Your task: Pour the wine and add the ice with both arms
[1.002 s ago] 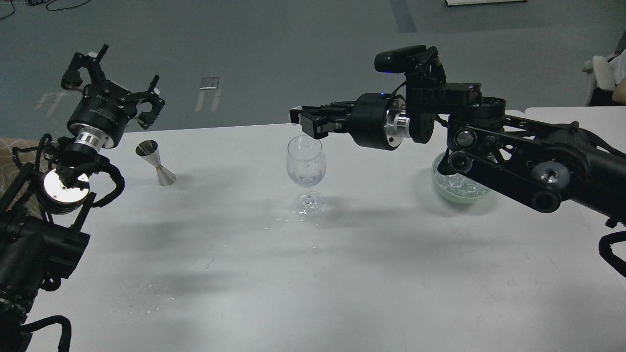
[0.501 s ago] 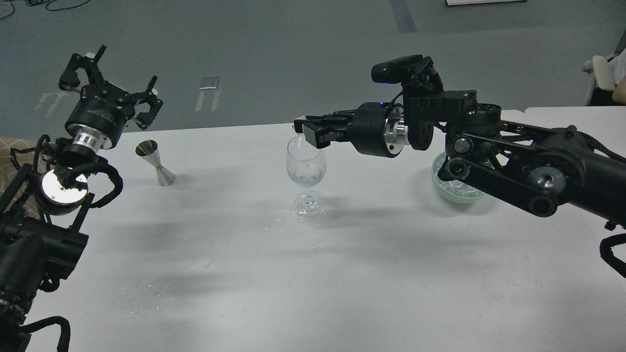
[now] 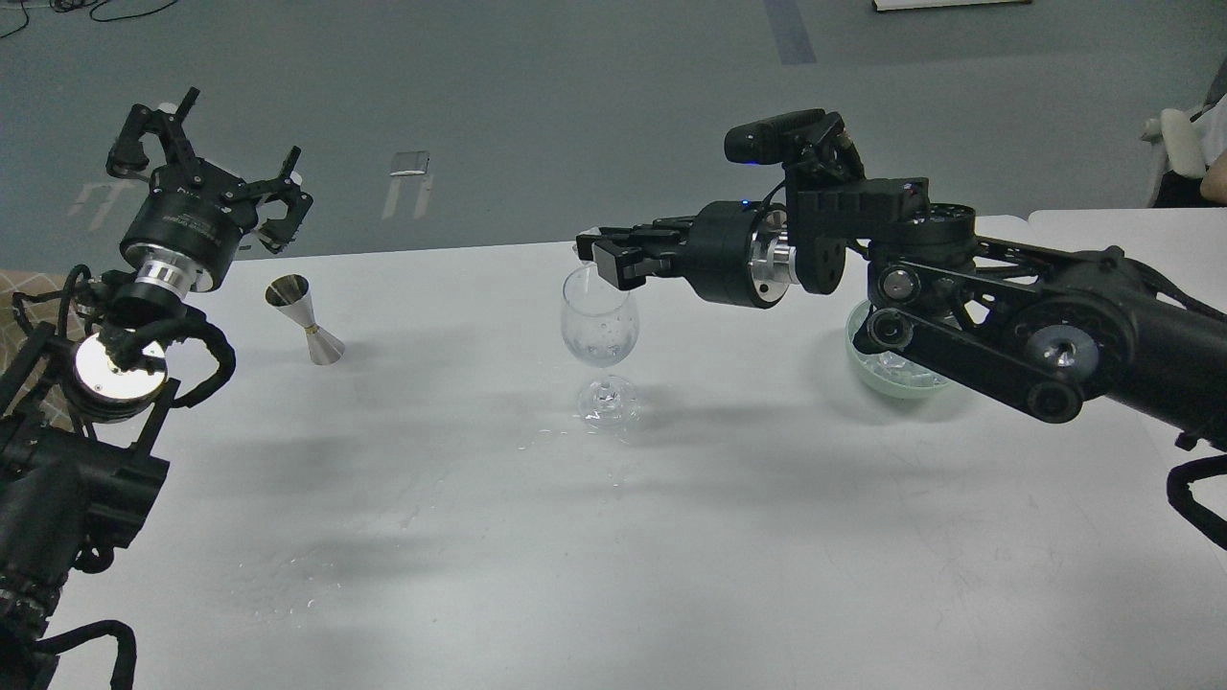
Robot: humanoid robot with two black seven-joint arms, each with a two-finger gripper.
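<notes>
A clear wine glass (image 3: 599,326) stands mid-table with a little clear wine and a few ice cubes (image 3: 601,337) in its bowl. My right gripper (image 3: 592,257) reaches in from the right, level, its tips just over the glass's rim. Its fingers are close together, with a small whitish glint like an ice cube (image 3: 579,251) at the tips. My left gripper (image 3: 206,153) is open and empty, raised at the far left, well away from the glass. A pale green bowl (image 3: 863,369) with more ice (image 3: 896,364) sits behind my right arm, partly hidden.
A steel jigger (image 3: 309,321) stands on the white table (image 3: 613,537) at the back left, below my left gripper. Spilled droplets (image 3: 297,585) lie at the table's front left and around the glass's foot. A second table (image 3: 1102,225) adjoins at the far right.
My right gripper has come down, from above the glass to its rim, then nearly stopped. My left gripper has drifted a little left, still open.
</notes>
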